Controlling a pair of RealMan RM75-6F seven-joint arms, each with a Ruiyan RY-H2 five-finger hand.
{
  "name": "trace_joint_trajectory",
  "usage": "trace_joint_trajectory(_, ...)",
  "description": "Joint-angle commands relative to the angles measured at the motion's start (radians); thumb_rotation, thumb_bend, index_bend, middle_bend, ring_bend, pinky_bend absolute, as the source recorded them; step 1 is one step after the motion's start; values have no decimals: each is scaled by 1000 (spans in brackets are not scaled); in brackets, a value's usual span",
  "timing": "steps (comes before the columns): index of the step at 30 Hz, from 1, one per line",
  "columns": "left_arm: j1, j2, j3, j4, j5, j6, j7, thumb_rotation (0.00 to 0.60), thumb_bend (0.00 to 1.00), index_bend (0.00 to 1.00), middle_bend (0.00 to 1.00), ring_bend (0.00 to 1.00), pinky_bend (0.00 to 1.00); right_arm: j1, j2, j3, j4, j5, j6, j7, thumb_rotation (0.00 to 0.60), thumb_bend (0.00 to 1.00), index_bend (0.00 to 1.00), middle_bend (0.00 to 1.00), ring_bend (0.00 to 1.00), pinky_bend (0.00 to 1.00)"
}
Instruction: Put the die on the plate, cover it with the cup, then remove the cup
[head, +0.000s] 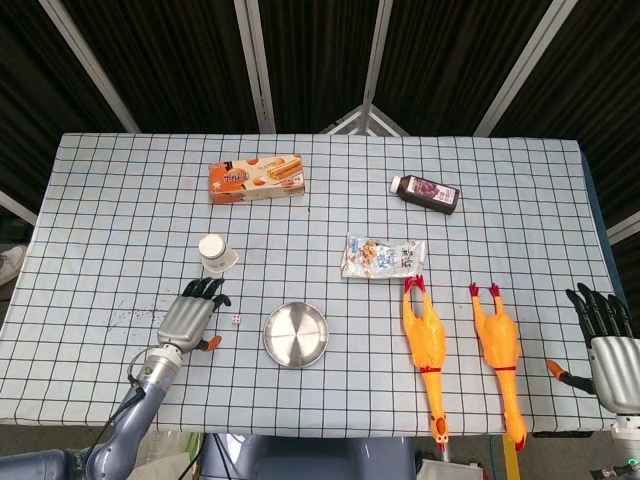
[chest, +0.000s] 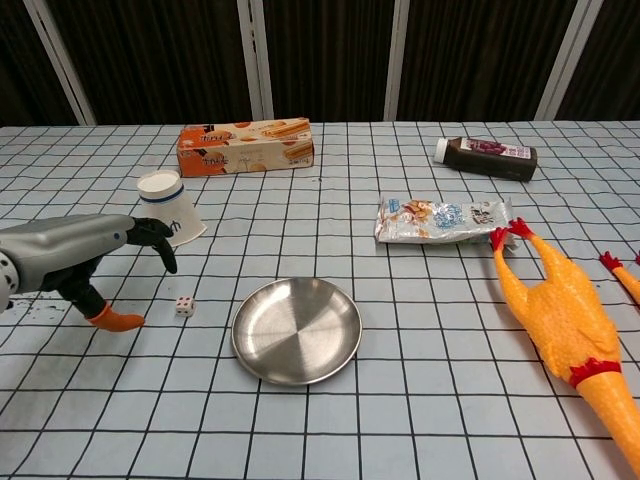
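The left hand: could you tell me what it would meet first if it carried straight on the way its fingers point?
Probably the paper cup: the left hand points up-table toward it, with the die off to its side.
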Motion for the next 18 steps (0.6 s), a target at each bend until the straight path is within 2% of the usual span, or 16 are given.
trace_joint_trajectory(1, -21, -31, -6, 25, -15, 11, 7, 600, 403, 295, 57, 0, 35, 0, 0, 0, -1, 1, -1, -2, 600, 86, 25, 24, 73, 0)
trace_joint_trajectory(18, -70, -124, 24, 105, -31, 50, 22, 600, 404, 365, 66, 0, 35, 4, -1, -1, 2, 5, -13, 0, 600, 87, 25, 24, 73, 0)
